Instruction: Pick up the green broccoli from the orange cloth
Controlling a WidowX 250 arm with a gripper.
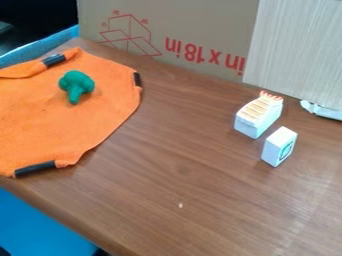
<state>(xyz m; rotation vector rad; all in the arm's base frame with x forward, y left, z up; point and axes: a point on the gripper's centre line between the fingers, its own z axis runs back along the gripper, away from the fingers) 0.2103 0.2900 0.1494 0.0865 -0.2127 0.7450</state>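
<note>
Landmark: orange cloth (73, 120), spread flat on the wood-grain table (174, 180), with black bands along its edge. Nearest: bright blue surface (33, 220), below the table's edge, on the near side of the cloth. Small pale speck (180, 205), on the table, nearer than the cloth and to its right. Small white block (279, 146), upright, green emblem on one face, well right of the cloth. White block with an orange-striped top (258, 116), also right of the cloth, just beyond the small one. Green toy broccoli (77, 85), lying on the far part of the cloth. Torn white strip (322, 110), far right of the cloth, at the foot of a pale ribbed panel (294, 50). Cardboard (200, 30), printed in red, upright beyond the cloth. End effector: state cannot be told.
</note>
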